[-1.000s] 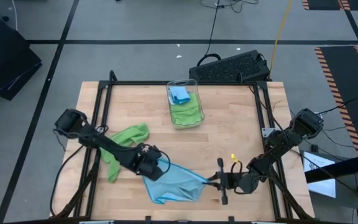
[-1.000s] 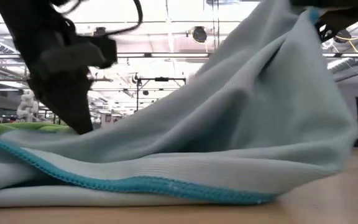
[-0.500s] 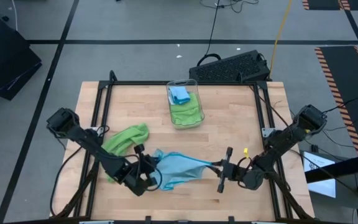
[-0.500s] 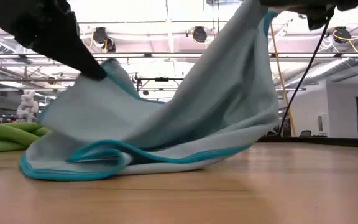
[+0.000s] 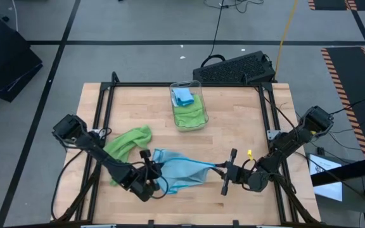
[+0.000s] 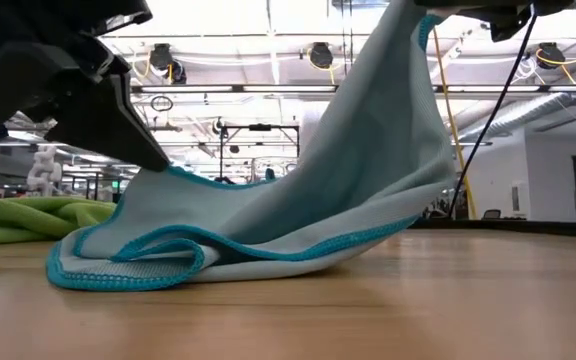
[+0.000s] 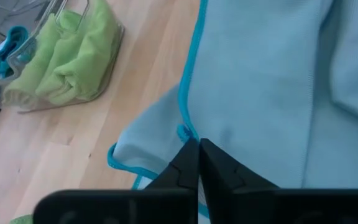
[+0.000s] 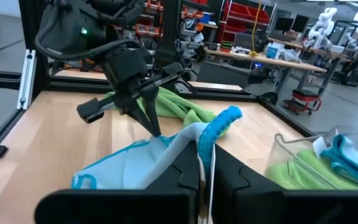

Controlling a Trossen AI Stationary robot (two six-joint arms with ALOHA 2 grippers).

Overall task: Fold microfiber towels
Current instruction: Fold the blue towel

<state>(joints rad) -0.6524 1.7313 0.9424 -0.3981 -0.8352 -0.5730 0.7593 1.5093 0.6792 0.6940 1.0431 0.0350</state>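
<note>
**Blue towel stretched between two closed grippers**

The left gripper (image 5: 154, 179) is pinched fully shut on the teal-stitched hem of the light blue microfiber towel (image 5: 181, 172), its dark tapered fingers (image 7: 194, 163) meeting at a point right on the edge seam near the table's front. The right gripper (image 5: 219, 170) is also clamped tight, holding the opposite corner raised off the wood; in its wrist view the bunched blue corner (image 8: 219, 127) curls up out of the closed fingers. Between the two the cloth hangs as a soft, smooth-napped sheet, rising steeply toward the right gripper in the low view and lying folded back on itself in a rounded loop where it meets the tabletop (image 6: 128, 268).

Just beside the left arm, a lime green towel (image 5: 128, 142) lies crumpled in a loose heap on the pale butcher-block table (image 5: 233, 120). At the table's far edge a clear plastic bin (image 5: 198, 121) holds a folded green towel (image 5: 189, 115) with a folded blue one (image 5: 182, 96) on top. A black case with a handle sits just beyond the table frame.

Compared with a second ago, the blue towel is pulled into a narrower, tauter shape and lifted higher on the right, and the left gripper has risen a little at the cloth's left edge
</note>
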